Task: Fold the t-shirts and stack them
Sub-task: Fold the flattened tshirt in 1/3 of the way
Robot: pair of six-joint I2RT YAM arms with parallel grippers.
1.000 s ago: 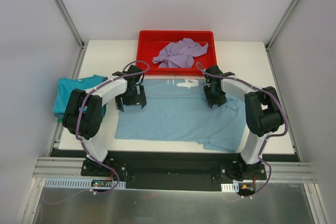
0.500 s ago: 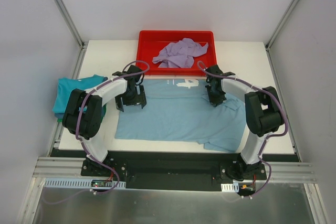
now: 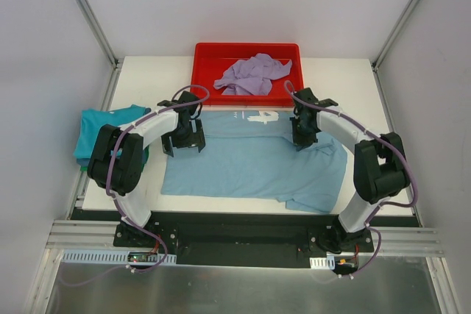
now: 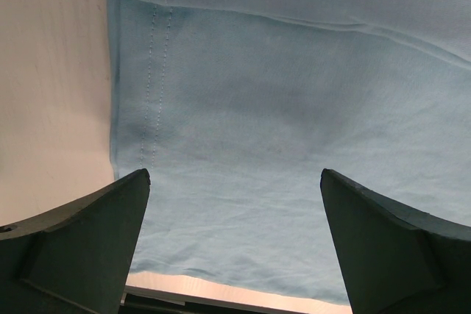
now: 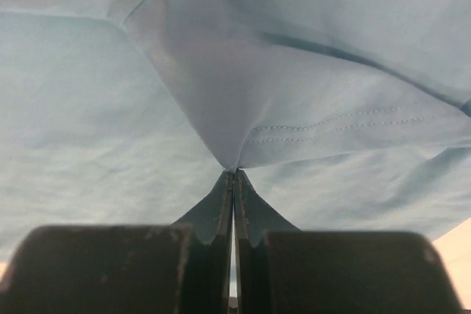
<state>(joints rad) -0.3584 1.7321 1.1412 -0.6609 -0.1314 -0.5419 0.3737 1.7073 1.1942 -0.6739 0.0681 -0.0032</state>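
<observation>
The light blue t-shirt (image 3: 250, 163) lies spread on the white table, its white print at the far edge. My left gripper (image 3: 182, 141) is open over its left edge; the left wrist view shows blue fabric (image 4: 280, 130) between my spread fingers (image 4: 88, 240). My right gripper (image 3: 303, 137) is shut on a pinch of the light blue shirt's right sleeve, the cloth (image 5: 294, 108) peaking up from my closed fingertips (image 5: 234, 174). A lavender shirt (image 3: 254, 75) lies crumpled in the red tray. A teal shirt (image 3: 103, 131) lies at the table's left edge.
The red tray (image 3: 202, 64) stands at the far middle of the table (image 3: 368, 93). Grey walls and metal frame posts close in both sides. A black rail with the arm bases runs along the near edge.
My right gripper has moved slightly right and away with the pinched sleeve, and the right arm's elbow has swung outward. The left arm has not moved.
</observation>
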